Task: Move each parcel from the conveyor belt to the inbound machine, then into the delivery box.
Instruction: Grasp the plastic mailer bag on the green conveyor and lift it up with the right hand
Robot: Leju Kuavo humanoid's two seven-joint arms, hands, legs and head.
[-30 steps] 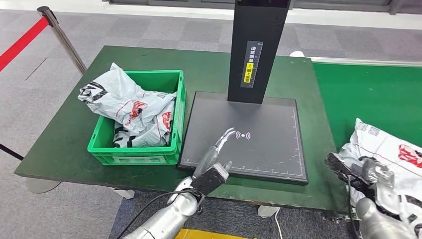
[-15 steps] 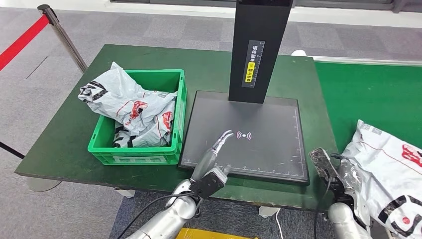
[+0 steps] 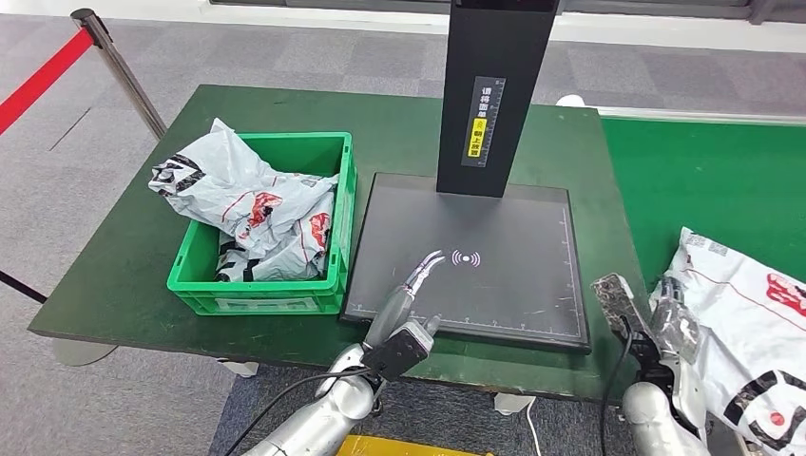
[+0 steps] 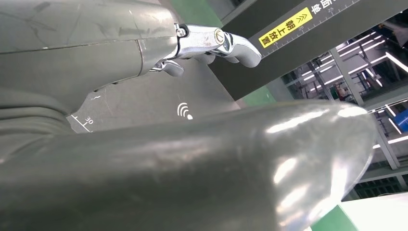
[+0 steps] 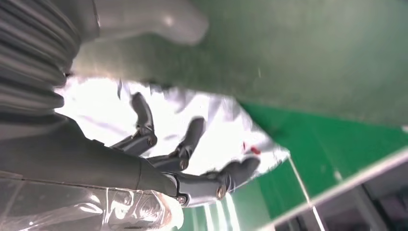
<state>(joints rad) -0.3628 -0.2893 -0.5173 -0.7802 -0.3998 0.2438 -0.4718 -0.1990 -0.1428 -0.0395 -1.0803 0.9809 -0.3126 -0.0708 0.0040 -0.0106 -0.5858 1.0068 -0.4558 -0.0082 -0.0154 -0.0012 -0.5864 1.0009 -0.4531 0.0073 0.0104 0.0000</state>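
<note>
Parcel, white crinkled plastic mailer with red and black print, lying on the green conveyor belt, right hand now raised with fingers spread open near its edge; left hand resting open, empty, over the dark scanner plate.

My dark green table stands on grey carpet tiles; a steel post carries red tape. Ceiling strip lights glow beyond.

A crumpled white parcel with red and black print lies on the green conveyor belt. The dark inbound machine stands bare. More white parcels fill the green delivery box.
</note>
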